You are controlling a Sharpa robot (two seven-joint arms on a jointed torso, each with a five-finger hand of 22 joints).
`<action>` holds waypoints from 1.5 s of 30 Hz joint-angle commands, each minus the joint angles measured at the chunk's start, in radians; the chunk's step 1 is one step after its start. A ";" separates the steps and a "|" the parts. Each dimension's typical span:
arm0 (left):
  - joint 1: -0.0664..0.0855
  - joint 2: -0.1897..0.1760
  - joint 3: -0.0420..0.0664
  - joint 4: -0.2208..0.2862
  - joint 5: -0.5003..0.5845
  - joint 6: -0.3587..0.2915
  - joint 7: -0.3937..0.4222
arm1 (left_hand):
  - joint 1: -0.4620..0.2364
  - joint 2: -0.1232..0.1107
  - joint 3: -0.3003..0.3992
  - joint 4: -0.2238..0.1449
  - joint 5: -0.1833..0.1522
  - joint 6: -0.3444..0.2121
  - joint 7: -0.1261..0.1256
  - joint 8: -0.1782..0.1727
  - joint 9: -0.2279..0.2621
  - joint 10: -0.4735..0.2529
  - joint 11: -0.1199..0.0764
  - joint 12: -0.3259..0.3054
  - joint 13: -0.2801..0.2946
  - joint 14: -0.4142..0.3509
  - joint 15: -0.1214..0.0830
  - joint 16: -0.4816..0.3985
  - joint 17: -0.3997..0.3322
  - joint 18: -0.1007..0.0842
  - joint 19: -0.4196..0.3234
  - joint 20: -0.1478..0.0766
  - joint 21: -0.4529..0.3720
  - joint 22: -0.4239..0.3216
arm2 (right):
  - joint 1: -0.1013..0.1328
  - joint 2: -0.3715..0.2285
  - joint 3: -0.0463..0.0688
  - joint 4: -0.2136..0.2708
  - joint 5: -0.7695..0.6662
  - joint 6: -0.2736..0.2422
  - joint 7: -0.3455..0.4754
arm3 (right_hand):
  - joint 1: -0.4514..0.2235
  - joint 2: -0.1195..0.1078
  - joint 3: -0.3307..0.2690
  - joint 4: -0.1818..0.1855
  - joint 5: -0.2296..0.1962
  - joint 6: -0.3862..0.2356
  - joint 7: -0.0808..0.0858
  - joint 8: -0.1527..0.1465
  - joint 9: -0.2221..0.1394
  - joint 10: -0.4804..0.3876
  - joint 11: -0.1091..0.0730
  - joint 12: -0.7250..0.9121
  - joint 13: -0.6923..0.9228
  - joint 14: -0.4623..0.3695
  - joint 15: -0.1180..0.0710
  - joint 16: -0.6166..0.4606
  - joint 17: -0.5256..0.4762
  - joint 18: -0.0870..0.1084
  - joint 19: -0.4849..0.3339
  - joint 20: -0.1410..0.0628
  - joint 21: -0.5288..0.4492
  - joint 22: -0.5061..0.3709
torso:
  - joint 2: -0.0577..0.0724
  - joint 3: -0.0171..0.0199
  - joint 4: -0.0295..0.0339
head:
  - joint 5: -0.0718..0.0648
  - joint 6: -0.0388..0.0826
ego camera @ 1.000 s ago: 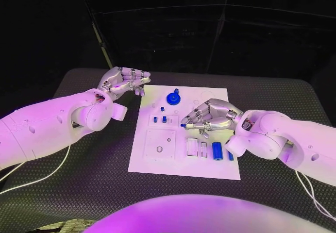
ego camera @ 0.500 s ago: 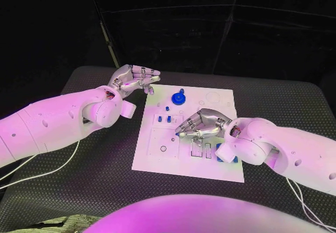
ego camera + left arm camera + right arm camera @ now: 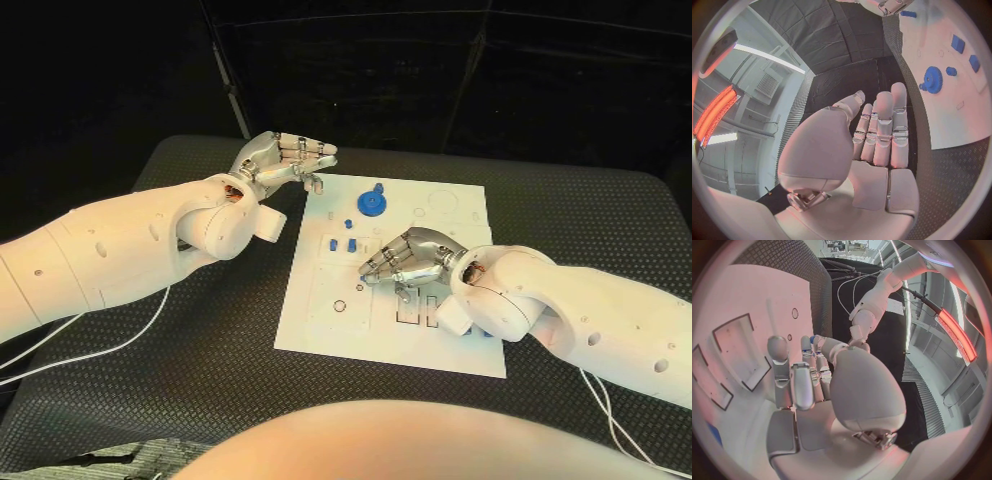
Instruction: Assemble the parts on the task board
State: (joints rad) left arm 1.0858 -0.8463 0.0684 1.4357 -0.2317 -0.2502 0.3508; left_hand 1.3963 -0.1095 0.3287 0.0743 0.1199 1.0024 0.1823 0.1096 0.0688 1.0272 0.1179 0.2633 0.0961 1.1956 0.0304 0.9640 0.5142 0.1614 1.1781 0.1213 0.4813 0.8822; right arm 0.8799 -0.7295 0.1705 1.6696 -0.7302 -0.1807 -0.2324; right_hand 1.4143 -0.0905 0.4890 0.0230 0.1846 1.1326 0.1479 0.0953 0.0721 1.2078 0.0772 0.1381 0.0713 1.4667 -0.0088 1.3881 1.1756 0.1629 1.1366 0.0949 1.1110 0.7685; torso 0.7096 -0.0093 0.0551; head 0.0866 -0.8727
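White task board (image 3: 320,322) mid-table, blue parts (image 3: 372,203) at its far end – right hand (image 3: 408,258) curled low over the recesses, grasp unclear, left hand (image 3: 283,160) empty, fingers loosely together off the far-left corner – best lowered slowly, squared to the slot.
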 commanded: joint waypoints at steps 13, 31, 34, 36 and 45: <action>0.002 0.006 0.001 -0.002 0.004 0.011 0.003 | 0.001 0.005 -0.007 -0.001 0.000 -0.007 0.001 -0.005 -0.001 -0.009 -0.001 0.007 0.001 -0.008 0.000 -0.003 -0.002 0.020 0.003 0.007 -0.008 -0.002 | 0.002 0.017 -0.004 -0.012 -0.018 -0.001 -0.085 | -0.009 0.003 -0.007 -0.001 0.010 -0.003 0.000 -0.005 0.001 -0.001 0.000 -0.003 0.002 0.033 0.004 0.001 -0.001 -0.007 0.000 0.006 0.006 0.002 | 0.001 0.0006 -0.0011 | 0.012 0.000; 0.002 0.008 0.001 -0.004 0.004 0.013 0.002 | 0.001 0.005 -0.007 -0.001 0.000 -0.007 0.001 -0.005 -0.001 -0.009 -0.001 0.007 0.001 -0.008 0.000 -0.003 -0.002 0.020 0.003 0.007 -0.008 -0.002 | 0.002 0.034 -0.028 -0.023 -0.012 0.022 -0.108 | -0.010 0.003 -0.008 -0.001 0.012 -0.002 0.000 -0.004 0.001 -0.001 0.000 -0.003 0.002 0.033 0.004 -0.001 -0.005 -0.007 0.001 0.006 0.007 0.002 | 0.001 0.0001 -0.0002 | 0.020 0.000; 0.002 0.009 0.001 -0.004 0.004 0.013 0.002 | 0.001 0.005 -0.007 -0.001 0.000 -0.007 0.001 -0.005 -0.001 -0.009 -0.001 0.007 0.001 -0.008 0.000 -0.003 -0.002 0.020 0.003 0.007 -0.008 -0.002 | 0.002 0.039 -0.029 -0.026 -0.009 0.025 -0.111 | -0.010 0.003 -0.008 -0.001 0.012 -0.002 0.000 -0.004 0.001 -0.001 0.000 -0.003 0.002 0.033 0.004 -0.001 -0.005 -0.007 0.001 0.006 0.007 0.002 | 0.001 0.0002 -0.0003 | 0.021 0.000; 0.002 0.009 0.001 -0.004 0.004 0.014 0.002 | 0.001 0.005 -0.007 -0.001 0.000 -0.007 0.001 -0.005 -0.001 -0.009 -0.001 0.007 0.001 -0.008 0.000 -0.003 -0.002 0.020 0.003 0.007 -0.008 -0.002 | 0.002 0.041 -0.029 -0.028 -0.008 0.028 -0.114 | -0.010 0.003 -0.008 -0.001 0.012 -0.002 0.000 -0.004 0.001 -0.001 0.000 -0.003 0.002 0.033 0.004 -0.001 -0.005 -0.007 0.001 0.006 0.007 0.002 | 0.001 0.0000 -0.0002 | 0.022 0.000; 0.002 0.009 0.001 -0.005 0.004 0.014 0.001 | 0.001 0.005 -0.007 -0.001 0.000 -0.007 0.001 -0.005 -0.001 -0.009 -0.001 0.007 0.001 -0.008 0.000 -0.003 -0.002 0.020 0.003 0.007 -0.008 -0.002 | 0.002 0.046 -0.029 -0.031 -0.015 0.047 -0.145 | -0.012 0.004 -0.011 -0.001 0.013 -0.002 0.000 -0.004 0.001 0.000 0.000 -0.003 0.002 0.033 0.004 -0.001 -0.005 -0.007 0.001 0.006 0.007 0.003 | 0.001 0.0004 -0.0008 | 0.025 0.000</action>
State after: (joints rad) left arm 1.0862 -0.8380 0.0684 1.4304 -0.2317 -0.2465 0.3482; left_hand 1.3963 -0.1094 0.3287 0.0743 0.1199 1.0024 0.1823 0.1096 0.0688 1.0272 0.1179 0.2633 0.0959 1.1956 0.0304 0.9641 0.5132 0.1613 1.1781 0.1213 0.4773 0.8810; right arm 0.8939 -0.6890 0.1532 1.6375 -0.7535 -0.1884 -0.3240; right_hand 1.4098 -0.0859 0.4831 0.0235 0.1924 1.1310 0.1462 0.0948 0.0719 1.2077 0.0769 0.1382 0.0722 1.4667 -0.0089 1.3881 1.1718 0.1700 1.1366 0.0948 1.1154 0.7701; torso 0.7102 -0.0091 0.0549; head 0.1107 -0.8727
